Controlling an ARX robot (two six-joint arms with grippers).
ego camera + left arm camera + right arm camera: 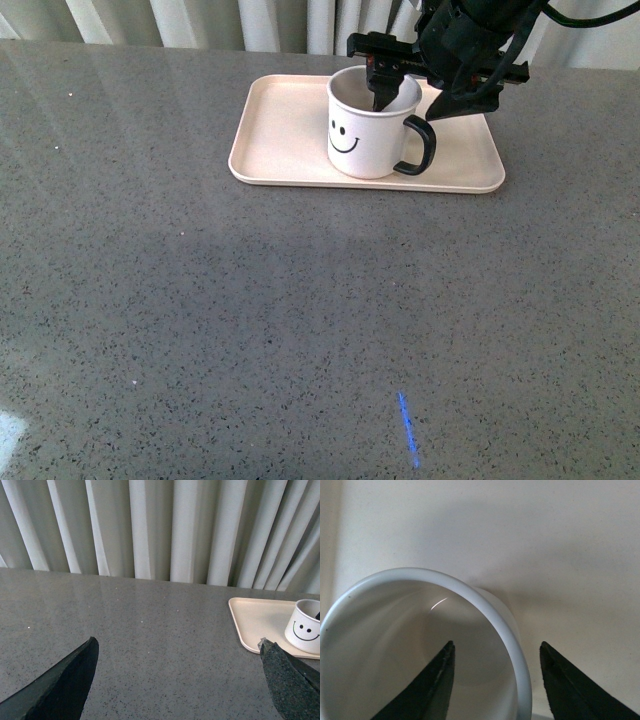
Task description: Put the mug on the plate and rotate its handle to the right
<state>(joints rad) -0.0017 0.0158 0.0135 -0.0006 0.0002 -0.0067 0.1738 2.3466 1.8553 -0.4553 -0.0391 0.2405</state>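
The white mug [366, 133] with a black smiley face stands upright on the pale pink-beige plate [285, 140]. Its black handle [419, 146] points to the right and a little toward the front. My right gripper [392, 90] is open over the mug's rim. In the right wrist view one finger is inside the mug [410, 630] and the other is outside, with the rim wall between them and the plate [545, 540] below. My left gripper [177, 652] is open over bare table, out of the front view. The mug [305, 627] and plate [255, 622] show in its view.
The grey speckled table [250, 320] stretches in front of the plate. Pale curtains [160, 525] hang behind the table's far edge. A short blue mark [408, 430] lies on the table near the front.
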